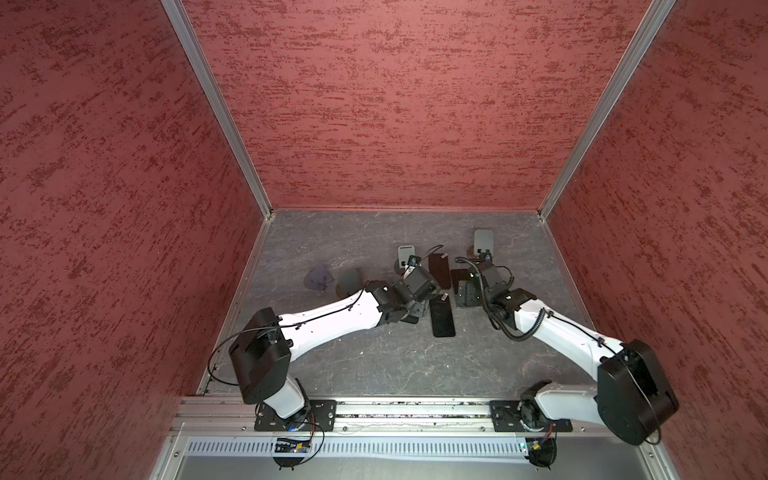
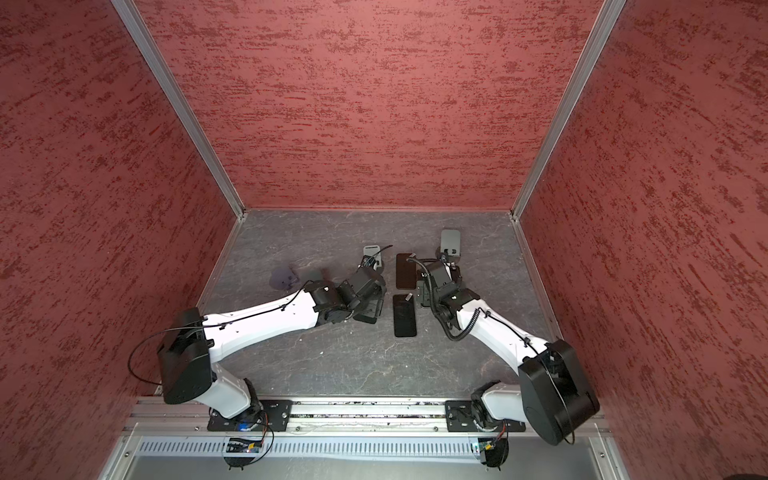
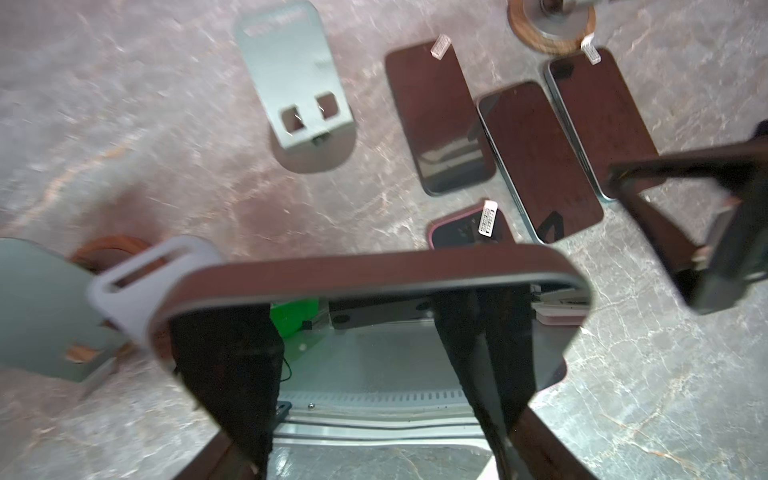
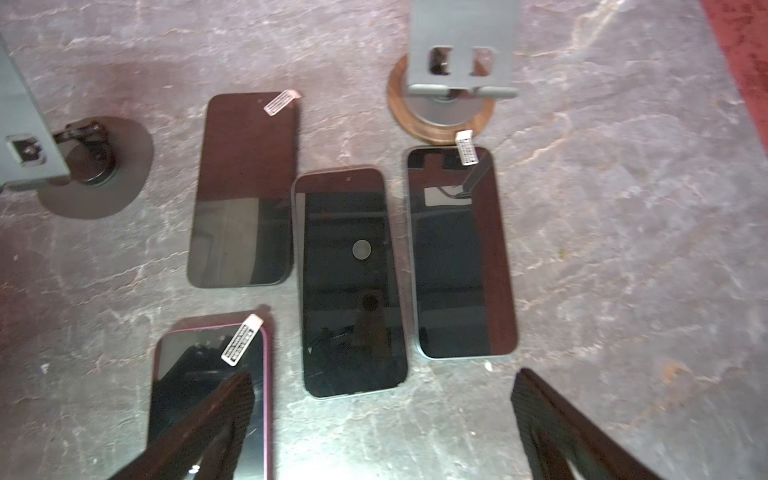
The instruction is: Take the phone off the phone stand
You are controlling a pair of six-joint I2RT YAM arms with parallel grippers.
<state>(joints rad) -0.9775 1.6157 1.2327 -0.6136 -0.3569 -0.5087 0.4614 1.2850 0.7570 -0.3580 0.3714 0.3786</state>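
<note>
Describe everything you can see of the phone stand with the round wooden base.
The phone stand is a grey, metal-looking plate with two rectangular cut-outs and a front lip, tilted on a round base rimmed in brown wood. It holds no phone and stands on the marbled table, back right; a phone's white label lies at its rim.

Left wrist view is pretty smeary: the held phone (image 3: 374, 266) blocks nearly all of the pink-cased phone (image 3: 457, 227) behind it, and only a top corner peeks out. Way off from the pink-cased phone, a grey stand (image 3: 37, 307) gets chopped by the frame edge. In the right wrist view, one finger (image 4: 208, 424) of the right claw (image 4: 384, 376) covers the pink-cased phone's lower screen, and the edge cuts off the rest.
</note>
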